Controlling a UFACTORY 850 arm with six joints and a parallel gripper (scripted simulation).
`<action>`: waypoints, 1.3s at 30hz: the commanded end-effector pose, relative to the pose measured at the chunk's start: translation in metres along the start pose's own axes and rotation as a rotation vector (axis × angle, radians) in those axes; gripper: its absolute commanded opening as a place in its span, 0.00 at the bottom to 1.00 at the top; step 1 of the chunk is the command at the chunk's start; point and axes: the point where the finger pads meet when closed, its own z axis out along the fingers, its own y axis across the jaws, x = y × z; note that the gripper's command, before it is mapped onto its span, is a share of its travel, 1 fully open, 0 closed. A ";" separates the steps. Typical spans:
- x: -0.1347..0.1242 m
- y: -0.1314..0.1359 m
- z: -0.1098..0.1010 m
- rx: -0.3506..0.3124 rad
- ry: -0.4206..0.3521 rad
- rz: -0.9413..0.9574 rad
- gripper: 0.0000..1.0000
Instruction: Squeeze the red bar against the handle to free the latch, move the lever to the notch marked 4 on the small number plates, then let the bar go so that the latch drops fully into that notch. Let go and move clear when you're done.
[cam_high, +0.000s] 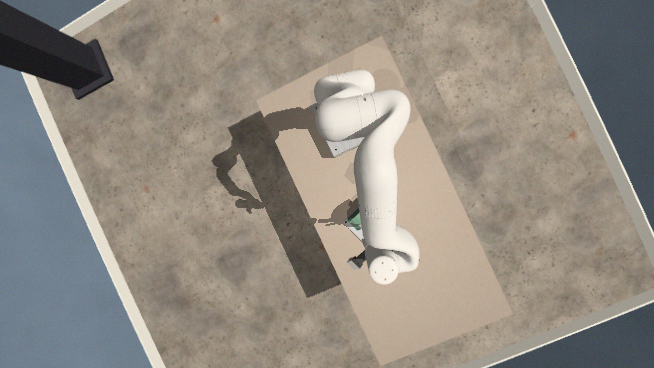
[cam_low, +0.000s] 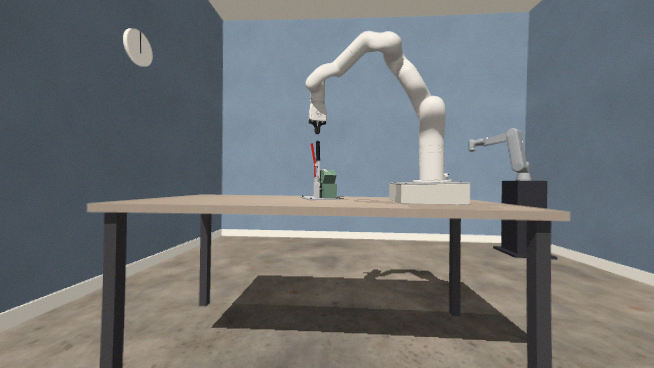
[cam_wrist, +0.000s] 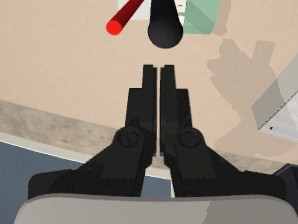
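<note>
The lever stands upright on the table, with a black handle (cam_low: 318, 151) (cam_wrist: 164, 22) and a red bar (cam_low: 313, 152) (cam_wrist: 129, 11) splayed out to its left. Its green base (cam_low: 328, 184) (cam_high: 354, 219) carries the small number plates, too small to read. My gripper (cam_low: 317, 131) (cam_wrist: 158, 84) is shut on nothing, fingers together. It hangs a short way straight above the handle's top and touches neither handle nor bar. In the overhead view the arm hides most of the lever.
The arm's white base block (cam_low: 430, 192) sits on the table (cam_low: 200, 203) to the right of the lever. A second small arm (cam_low: 500, 142) stands on a black pedestal (cam_low: 523, 215) beyond the table's right end.
</note>
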 end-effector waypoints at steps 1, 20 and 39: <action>0.000 -0.001 -0.001 0.002 0.001 0.000 0.00; 0.000 -0.001 -0.001 0.002 0.001 0.000 1.00; 0.000 -0.001 -0.001 0.002 0.001 0.000 1.00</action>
